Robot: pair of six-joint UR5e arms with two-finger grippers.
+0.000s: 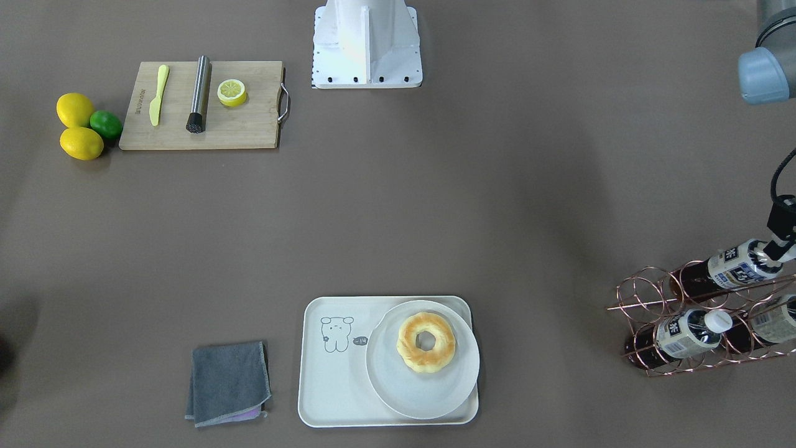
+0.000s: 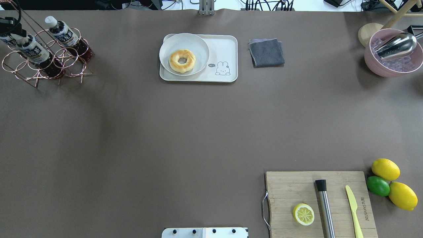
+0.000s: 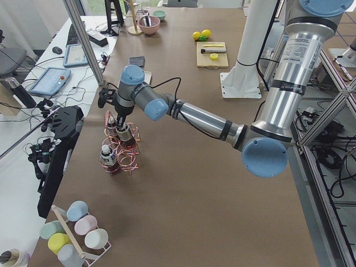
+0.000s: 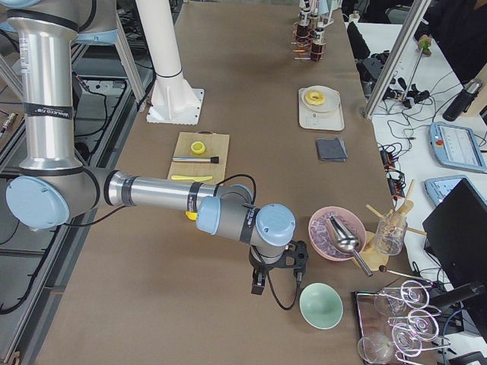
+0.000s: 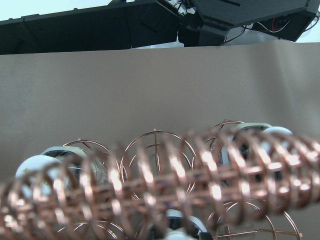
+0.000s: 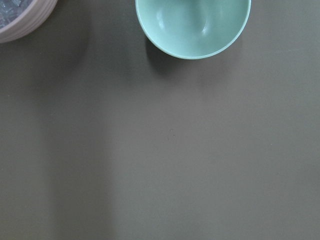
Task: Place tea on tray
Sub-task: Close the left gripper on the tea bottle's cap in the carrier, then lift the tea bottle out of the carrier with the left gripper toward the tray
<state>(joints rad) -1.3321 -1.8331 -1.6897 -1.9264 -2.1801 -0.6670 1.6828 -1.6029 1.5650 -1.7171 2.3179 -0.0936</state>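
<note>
Three bottles of tea stand upright in a copper wire rack (image 1: 640,292). One tea (image 1: 737,264) is at my left gripper, and two more (image 1: 684,333) (image 1: 774,320) sit beside it. My left gripper (image 1: 778,247) is at the white cap end of that bottle; I cannot tell whether it is open or shut. The cream tray (image 1: 329,386) with a line-drawn animal holds a round white plate (image 1: 423,386) with a doughnut (image 1: 426,342). My right gripper (image 4: 259,285) hangs low over the table far from the tray; it is open.
A grey cloth (image 1: 229,382) lies beside the tray. A wooden cutting board (image 1: 186,134) carries a lemon half, a knife and a metal muddler, with lemons and a lime (image 1: 107,124) next to it. A pink ice bowl (image 2: 393,69) and a green bowl (image 4: 320,306) stand near the right arm.
</note>
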